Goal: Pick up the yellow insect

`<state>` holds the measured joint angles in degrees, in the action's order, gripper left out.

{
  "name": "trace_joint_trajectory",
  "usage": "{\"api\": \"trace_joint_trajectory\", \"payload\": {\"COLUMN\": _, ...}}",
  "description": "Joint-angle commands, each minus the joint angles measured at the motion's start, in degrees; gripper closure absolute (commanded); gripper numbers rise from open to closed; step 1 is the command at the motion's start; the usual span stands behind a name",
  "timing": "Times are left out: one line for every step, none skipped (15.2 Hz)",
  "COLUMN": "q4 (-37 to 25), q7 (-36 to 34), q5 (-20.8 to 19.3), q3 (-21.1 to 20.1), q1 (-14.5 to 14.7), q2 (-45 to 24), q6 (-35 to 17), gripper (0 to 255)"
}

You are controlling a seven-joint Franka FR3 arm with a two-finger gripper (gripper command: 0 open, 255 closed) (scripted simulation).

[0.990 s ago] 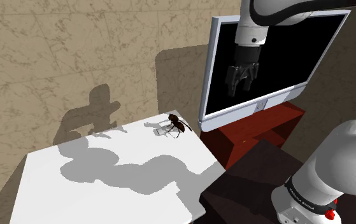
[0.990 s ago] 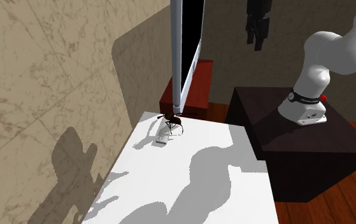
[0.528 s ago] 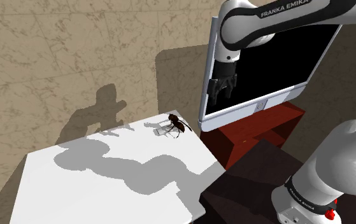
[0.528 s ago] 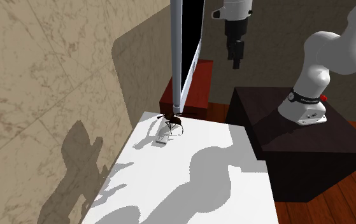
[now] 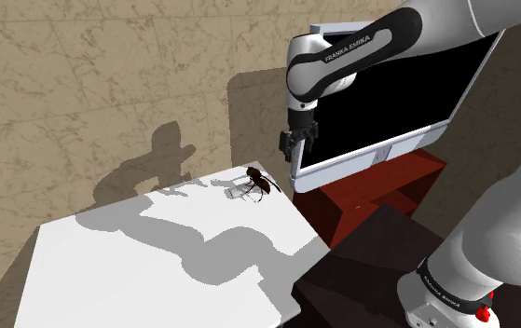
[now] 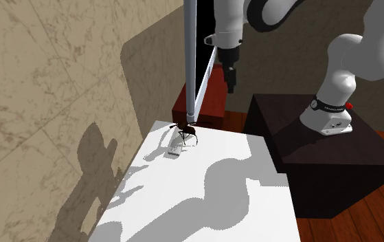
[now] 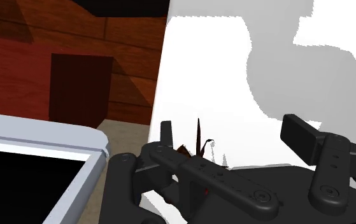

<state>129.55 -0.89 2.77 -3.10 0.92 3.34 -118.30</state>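
In the shoulder view, a dark reddish-brown insect figure (image 5: 258,184) stands at the far edge of a flat white table (image 5: 156,270), near a white-framed black-screened monitor (image 5: 389,84). The all-black end effector (image 5: 296,146) hangs above and beside it, apart. In the second exterior view, a beige marbled wall (image 6: 46,82) flanks the table. In the wrist view, the end effector's fingers (image 7: 304,137) stand apart, clasping nothing.

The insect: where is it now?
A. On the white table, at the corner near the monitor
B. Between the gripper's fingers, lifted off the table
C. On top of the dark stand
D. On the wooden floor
A: the dark insect stands on the white table at the corner by the monitor, while the open gripper hangs higher up, not touching it.
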Motion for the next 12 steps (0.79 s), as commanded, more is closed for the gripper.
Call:
{"api": "trace_joint_trajectory", "payload": {"q4": -2.4, "q7": -0.3, "q5": -0.7, "q3": -0.3, "q1": 0.2, "q2": -4.4, "q6": -2.0, "gripper": 0}}
{"api": "trace_joint_trajectory", "payload": {"q4": -3.8, "q7": -0.5, "q5": -1.1, "q3": -0.3, "q1": 0.3, "q2": -6.6, "q6": -3.0, "gripper": 0}}
{"api": "trace_joint_trajectory", "payload": {"q4": -5.1, "q7": -0.6, "q5": -1.5, "q3": -0.4, "q1": 0.3, "q2": -8.9, "q6": -3.8, "gripper": 0}}
{"api": "trace_joint_trajectory", "payload": {"q4": -6.6, "q7": -0.7, "q5": -1.9, "q3": -0.4, "q1": 0.4, "q2": -11.1, "q6": -4.6, "gripper": 0}}
{"api": "trace_joint_trajectory", "payload": {"q4": -8.1, "q7": -0.8, "q5": -2.3, "q3": -0.4, "q1": 0.5, "q2": -13.3, "q6": -5.3, "gripper": 0}}
{"api": "trace_joint_trajectory", "payload": {"q4": -9.7, "q7": -1.0, "q5": -2.8, "q3": -0.4, "q1": 0.7, "q2": -15.6, "q6": -6.0, "gripper": 0}}
{"api": "trace_joint_trajectory", "payload": {"q4": -11.4, "q7": -1.1, "q5": -3.2, "q3": -0.4, "q1": 0.8, "q2": -17.8, "q6": -6.5, "gripper": 0}}
{"api": "trace_joint_trajectory", "payload": {"q4": -13.1, "q7": -1.2, "q5": -3.6, "q3": -0.3, "q1": 0.9, "q2": -20.1, "q6": -7.0, "gripper": 0}}
{"api": "trace_joint_trajectory", "payload": {"q4": -15.0, "q7": -1.4, "q5": -4.0, "q3": -0.3, "q1": 1.1, "q2": -22.3, "q6": -7.4, "gripper": 0}}
{"api": "trace_joint_trajectory", "payload": {"q4": -16.9, "q7": -1.5, "q5": -4.5, "q3": -0.2, "q1": 1.3, "q2": -24.6, "q6": -7.8, "gripper": 0}}
{"api": "trace_joint_trajectory", "payload": {"q4": -18.9, "q7": -1.6, "q5": -4.9, "q3": -0.1, "q1": 1.5, "q2": -26.8, "q6": -8.0, "gripper": 0}}
{"api": "trace_joint_trajectory", "payload": {"q4": -21.0, "q7": -1.7, "q5": -5.2, "q3": 0.0, "q1": 1.6, "q2": -29.1, "q6": -8.2, "gripper": 0}}
